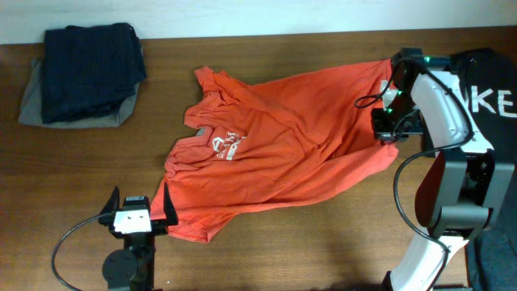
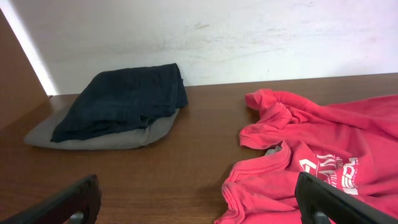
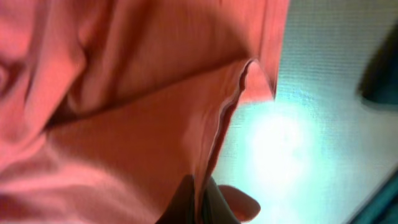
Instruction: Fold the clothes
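Observation:
The clothes are one orange-red T-shirt (image 1: 275, 153), lying crumpled across the middle of the wooden table with its small white chest logo (image 1: 226, 145) facing up. My right gripper (image 1: 386, 121) is at the shirt's right edge and is shut on the fabric. In the right wrist view the cloth edge (image 3: 124, 124) runs down between the dark fingers of the right gripper (image 3: 202, 202) and is lifted off the surface. My left gripper (image 1: 139, 210) is open near the front edge, beside the shirt's lower left corner. Seen from the left wrist, the left gripper (image 2: 199, 196) holds nothing, and the shirt (image 2: 323, 149) lies on the table beyond and below its right finger (image 2: 329, 199).
A folded dark navy garment (image 1: 89, 65) lies on a grey one at the back left corner, also visible in the left wrist view as a navy pile (image 2: 124, 102). A black cloth with white lettering (image 1: 494, 93) sits at the right edge behind my right arm. A white wall bounds the table's far side.

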`<control>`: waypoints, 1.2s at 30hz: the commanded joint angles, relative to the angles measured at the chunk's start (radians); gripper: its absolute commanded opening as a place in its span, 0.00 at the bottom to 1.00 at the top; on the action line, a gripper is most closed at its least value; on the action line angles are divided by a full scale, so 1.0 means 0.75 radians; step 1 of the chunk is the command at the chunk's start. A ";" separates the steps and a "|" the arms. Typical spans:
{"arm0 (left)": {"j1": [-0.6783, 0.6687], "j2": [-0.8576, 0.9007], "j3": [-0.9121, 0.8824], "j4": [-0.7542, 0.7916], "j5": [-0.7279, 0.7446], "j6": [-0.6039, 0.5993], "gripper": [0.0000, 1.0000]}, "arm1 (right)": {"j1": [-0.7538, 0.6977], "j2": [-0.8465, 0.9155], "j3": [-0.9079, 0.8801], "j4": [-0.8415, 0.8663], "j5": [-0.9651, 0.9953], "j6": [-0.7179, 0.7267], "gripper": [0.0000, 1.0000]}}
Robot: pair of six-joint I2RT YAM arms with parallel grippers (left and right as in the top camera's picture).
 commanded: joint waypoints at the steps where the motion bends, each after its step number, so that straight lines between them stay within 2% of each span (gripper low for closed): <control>1: 0.008 -0.010 -0.005 -0.003 -0.005 0.017 0.99 | 0.007 -0.020 0.047 -0.099 0.016 0.066 0.04; 11: 0.008 -0.010 -0.005 -0.003 -0.005 0.017 0.99 | 0.007 -0.022 0.046 -0.395 0.017 0.138 0.04; 15: 0.008 -0.010 -0.005 -0.003 -0.005 0.017 0.99 | 0.006 -0.028 0.028 -0.403 0.016 0.181 0.05; 16: 0.008 -0.010 -0.005 -0.003 -0.005 0.017 0.99 | 0.006 -0.028 0.018 -0.403 0.016 0.187 0.20; 17: 0.008 -0.010 -0.005 -0.003 -0.005 0.017 0.99 | 0.006 -0.028 -0.006 -0.403 0.016 0.189 0.64; 18: 0.008 -0.010 -0.005 -0.004 -0.005 0.017 0.99 | 0.006 -0.028 -0.023 -0.403 0.017 0.189 0.75; 20: 0.008 -0.010 -0.005 -0.003 -0.005 0.017 0.99 | 0.006 -0.028 -0.086 -0.403 0.031 0.189 0.83; 21: 0.008 -0.010 -0.005 -0.003 -0.005 0.017 0.99 | 0.006 -0.028 -0.122 -0.403 0.046 0.190 0.95; 22: 0.008 -0.010 -0.005 -0.003 -0.005 0.017 0.99 | 0.006 -0.028 -0.159 -0.403 0.054 0.190 0.99; 30: 0.008 -0.010 -0.005 -0.003 -0.005 0.017 0.99 | 0.005 -0.030 -0.233 -0.388 0.131 0.300 0.99; 34: 0.008 -0.010 -0.005 -0.003 -0.005 0.017 0.99 | 0.002 -0.032 -0.228 -0.285 0.153 0.317 0.99; 36: 0.008 -0.010 -0.005 -0.003 -0.005 0.017 0.99 | -0.014 -0.040 -0.216 -0.197 0.156 0.385 0.99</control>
